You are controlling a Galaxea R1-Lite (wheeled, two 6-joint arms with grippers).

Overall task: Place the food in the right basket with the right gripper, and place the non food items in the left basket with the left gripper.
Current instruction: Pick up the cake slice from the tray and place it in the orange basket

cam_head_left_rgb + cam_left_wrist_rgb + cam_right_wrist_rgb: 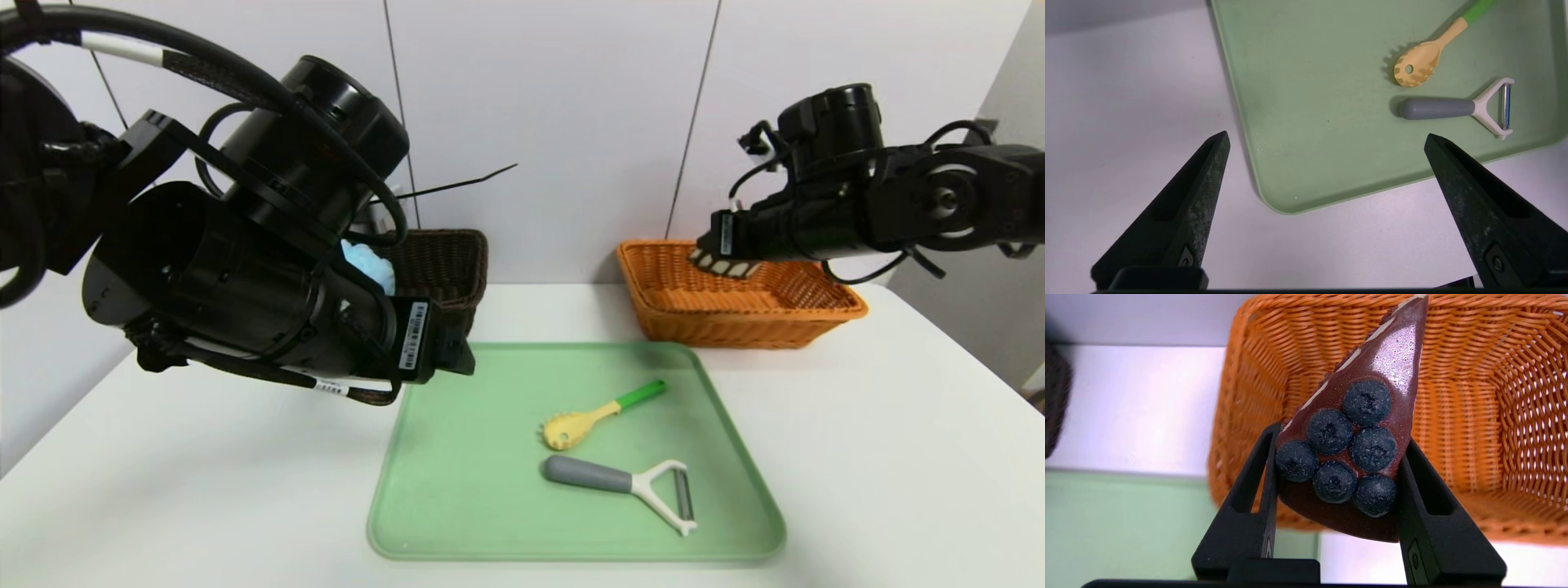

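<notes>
Our right hand (pixel 1337 490) pinches a wedge-shaped slice of chocolate cake topped with blueberries (pixel 1355 445) between its two black fingers, carrying it above the near rim of the orange woven wicker basket (pixel 1474 416) at the right back of the white worktop (pixel 882 457). We judge the step in hand to be the delivery of the food. The next move calls for bringing the slice fully over the basket's hollow, lowering it and then parting the fingers so that it drops inside rather than on the rim.

Our left hand (pixel 1327 143) hangs spread wide above the worktop, beside the near corner of the pale green plastic tray (pixel 1306 163), holding nothing. On the tray lie a yellow pasta spoon with a green handle (pixel 1419 61) and a white Y-shaped peeler with a grey handle (pixel 1453 108), just beside each other. We take these two non-food things as work left for that hand.

Only the right wrist view shows the grip itself and the blueberries; from the head view we see just the slice's layered side (pixel 725 265) against the basket. The head view shows the dark brown woven basket (pixel 445 265) at the left back, with something pale blue (pixel 367 261) beside it, largely hidden by the left arm.
</notes>
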